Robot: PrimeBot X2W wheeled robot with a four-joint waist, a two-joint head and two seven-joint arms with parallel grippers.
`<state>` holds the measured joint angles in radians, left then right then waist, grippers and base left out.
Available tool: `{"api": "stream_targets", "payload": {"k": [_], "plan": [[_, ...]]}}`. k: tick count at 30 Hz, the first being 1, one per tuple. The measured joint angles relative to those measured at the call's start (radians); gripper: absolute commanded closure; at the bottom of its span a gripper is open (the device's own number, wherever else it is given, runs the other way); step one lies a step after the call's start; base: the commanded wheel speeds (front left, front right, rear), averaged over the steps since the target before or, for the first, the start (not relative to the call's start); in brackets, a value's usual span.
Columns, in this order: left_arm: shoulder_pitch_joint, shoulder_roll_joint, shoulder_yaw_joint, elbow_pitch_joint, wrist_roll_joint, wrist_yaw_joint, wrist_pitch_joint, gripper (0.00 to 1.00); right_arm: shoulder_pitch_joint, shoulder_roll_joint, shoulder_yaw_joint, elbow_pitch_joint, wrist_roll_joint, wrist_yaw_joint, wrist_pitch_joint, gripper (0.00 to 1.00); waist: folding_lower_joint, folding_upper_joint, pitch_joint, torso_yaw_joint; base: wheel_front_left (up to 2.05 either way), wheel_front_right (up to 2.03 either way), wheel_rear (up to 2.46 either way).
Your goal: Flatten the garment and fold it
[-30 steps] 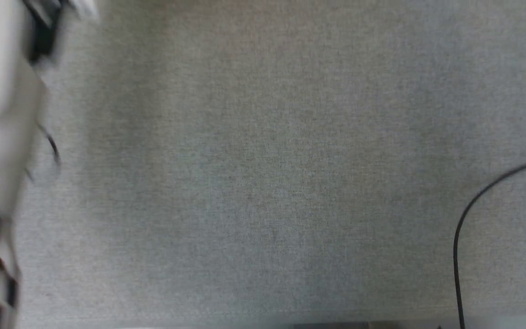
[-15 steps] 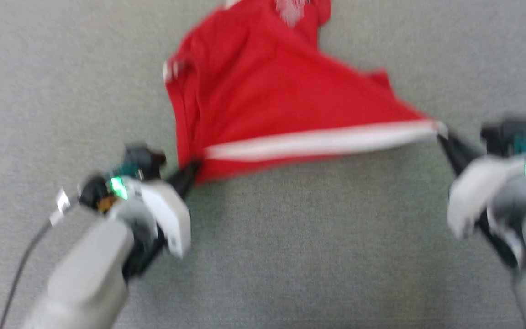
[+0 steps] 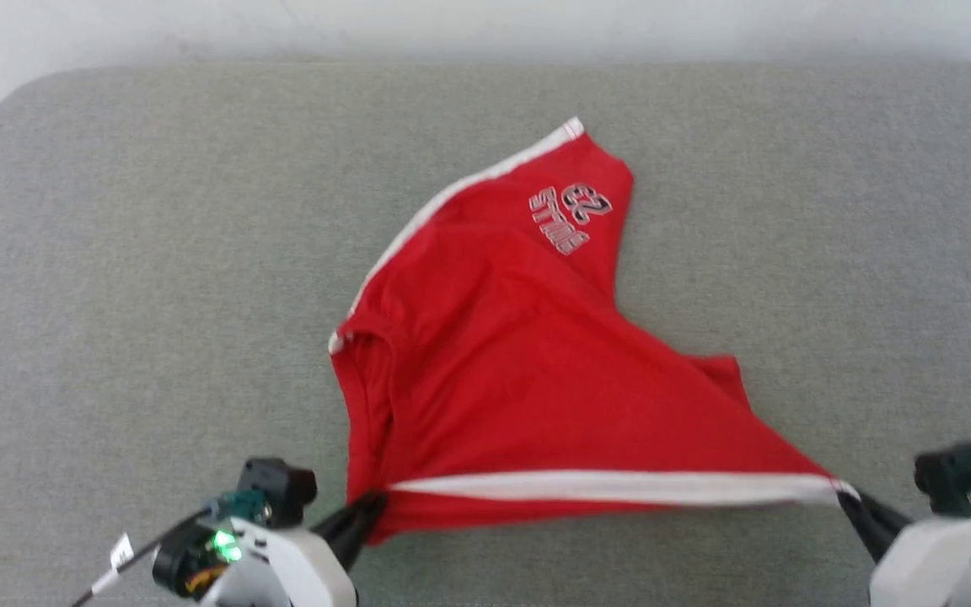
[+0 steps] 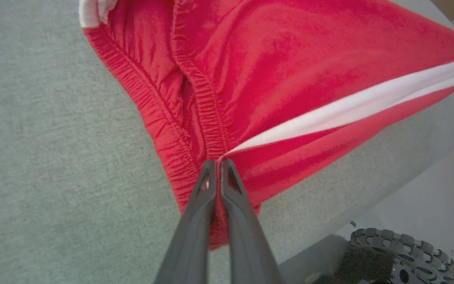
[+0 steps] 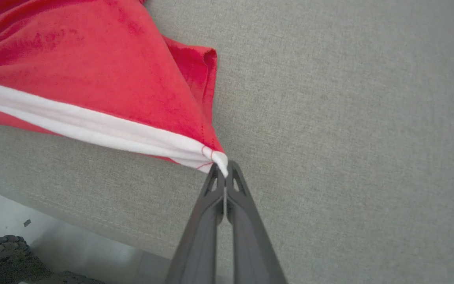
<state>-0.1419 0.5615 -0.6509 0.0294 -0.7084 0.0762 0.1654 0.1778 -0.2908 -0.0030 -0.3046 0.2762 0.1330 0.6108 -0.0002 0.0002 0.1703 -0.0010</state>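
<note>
Left end effector (image 3: pixel 365 510): fingers pressed together, pinching the garment (image 3: pixel 494 362) where its gathered elastic hem (image 4: pixel 152 114) meets the white band (image 3: pixel 620 487) (in the left wrist view red fabric sits between the tips, with no gap). Right end effector (image 3: pixel 846 497): also clamped, tips on the stitched white corner (image 5: pixel 219 159) at the band's other end. The band is taut and straight between the two, running along the bench's near edge with a shadow under it. The rest of the garment lies on the bench (image 3: pixel 157 253), about mid-width, spreading as a rough red triangle toward the bench's far edge. Its far tip has white printed lettering (image 3: pixel 570 215), which I can't read, and a thin white trim (image 3: pixel 452 190) runs down the side nearer the bench's left end. A small red flap (image 5: pixel 195 63) is folded under near the right end effector. The bench top is grey woven cloth, wrinkle-free, with a rounded far-left corner. There is a pale wall (image 3: pixel 485 25) beyond the bench's far edge. Below the near edge are a pale floor (image 4: pixel 440 169) and a dark roller wheel (image 4: pixel 404 252). A green light (image 3: pixel 222 542) is lit on the left wrist housing, and a thin cable (image 3: pixel 140 556) trails off it.
</note>
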Motion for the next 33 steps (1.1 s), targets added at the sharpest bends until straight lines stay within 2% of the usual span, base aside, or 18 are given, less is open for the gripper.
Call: {"api": "stream_targets", "payload": {"k": [4, 8, 12, 16, 21, 28, 33], "plan": [[0.061, 0.012, 0.0, -0.093, -0.005, 0.035, -0.006, 1.0, 0.078, 0.021, -0.046, -0.074, -0.004, 0.0, 0.075, 1.0, 0.0001, 0.0001, -0.003, 0.015, 0.0, 0.0, 0.0], [0.06, -0.005, 0.018, -0.148, 0.015, 0.049, -0.085, 1.0, 0.05, 0.023, -0.064, -0.119, -0.024, 0.0, 0.038, 1.0, 0.0002, 0.0, 0.005, 0.028, 0.0, 0.0, 0.0], [0.007, -0.047, 0.033, -0.13, 0.042, 0.057, -0.146, 1.0, -0.088, -0.004, -0.028, -0.098, -0.048, 0.0, -0.028, 1.0, 0.0002, 0.0, 0.022, 0.042, 0.0, 0.0, 0.0], [-0.093, -0.106, 0.041, -0.066, 0.061, 0.057, -0.181, 1.0, -0.287, -0.069, 0.046, 0.001, -0.047, 0.0, -0.061, 1.0, 0.0003, 0.0, 0.047, 0.062, 0.0, 0.0, 0.0], [-0.214, -0.184, 0.048, 0.039, 0.074, 0.065, -0.198, 1.0, -0.564, -0.146, 0.149, 0.191, -0.023, 0.0, -0.078, 1.0, 0.0004, 0.0, 0.094, 0.095, 0.0, 0.0, 0.0], [-0.348, -0.303, 0.055, 0.181, 0.07, 0.066, -0.235, 1.0, -0.908, -0.189, 0.281, 0.445, 0.016, 0.0, -0.09, 1.0, 0.0006, 0.0, 0.178, 0.157, 0.0, 0.0, 0.0], [-0.414, -0.381, 0.065, 0.268, 0.059, 0.076, -0.267, 1.0, -1.09, -0.216, 0.347, 0.62, 0.018, 0.0, -0.1, 1.0, 0.0006, 0.0, 0.243, 0.211, 0.0, 0.0, 0.0]]}}
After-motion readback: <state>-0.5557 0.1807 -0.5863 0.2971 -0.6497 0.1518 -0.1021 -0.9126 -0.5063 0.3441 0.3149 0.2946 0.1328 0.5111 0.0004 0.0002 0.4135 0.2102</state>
